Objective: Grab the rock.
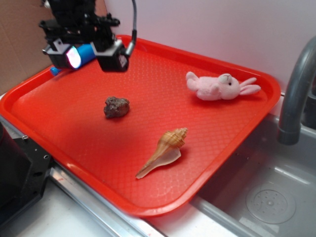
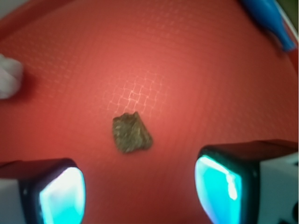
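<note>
The rock [image 1: 116, 107] is a small lumpy brown-grey stone lying on the red tray [image 1: 69, 128], left of its middle. In the wrist view the rock [image 2: 131, 133] lies on the tray just beyond the gap between my fingers. My gripper [image 1: 94, 58] hangs above the tray's far left part, well above and behind the rock. It is open and empty, and its two glowing cyan pads [image 2: 63, 196] stand wide apart.
A tan spiral seashell [image 1: 165, 151] lies near the tray's front. A pink plush bunny [image 1: 219, 86] lies at the tray's right back; its white edge shows in the wrist view [image 2: 8, 77]. A blue object [image 2: 268, 18] lies near the tray's far left. A sink and grey faucet [image 1: 296, 84] stand to the right.
</note>
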Controlling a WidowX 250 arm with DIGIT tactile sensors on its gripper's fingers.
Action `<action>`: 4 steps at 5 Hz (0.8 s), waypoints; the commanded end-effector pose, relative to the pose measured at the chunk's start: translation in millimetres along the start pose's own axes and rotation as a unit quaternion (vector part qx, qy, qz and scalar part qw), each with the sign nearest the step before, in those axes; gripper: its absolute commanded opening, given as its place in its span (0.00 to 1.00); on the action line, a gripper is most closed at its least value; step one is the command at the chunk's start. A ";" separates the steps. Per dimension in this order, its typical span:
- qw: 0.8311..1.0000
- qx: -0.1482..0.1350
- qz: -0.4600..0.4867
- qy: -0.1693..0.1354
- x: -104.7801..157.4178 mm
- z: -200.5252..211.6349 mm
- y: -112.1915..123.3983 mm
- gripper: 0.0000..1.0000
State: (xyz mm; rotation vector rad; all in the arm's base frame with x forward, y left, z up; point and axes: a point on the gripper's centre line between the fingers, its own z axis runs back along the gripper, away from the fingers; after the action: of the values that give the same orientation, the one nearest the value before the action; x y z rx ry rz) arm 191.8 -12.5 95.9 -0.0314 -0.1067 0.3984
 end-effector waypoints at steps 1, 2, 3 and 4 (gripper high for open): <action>0.999 0.023 -0.046 0.016 17.2 -31.5 -9.4 1.00; 0.998 0.038 -0.047 0.026 16.4 -49.7 -12.4 1.00; 0.996 0.045 -0.061 0.056 16.0 -68.4 -17.6 1.00; 0.995 0.057 -0.062 0.060 18.0 -71.8 -15.6 0.00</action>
State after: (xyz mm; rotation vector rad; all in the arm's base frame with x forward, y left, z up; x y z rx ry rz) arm 213.4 -22.2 21.8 0.0651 0.0553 0.2935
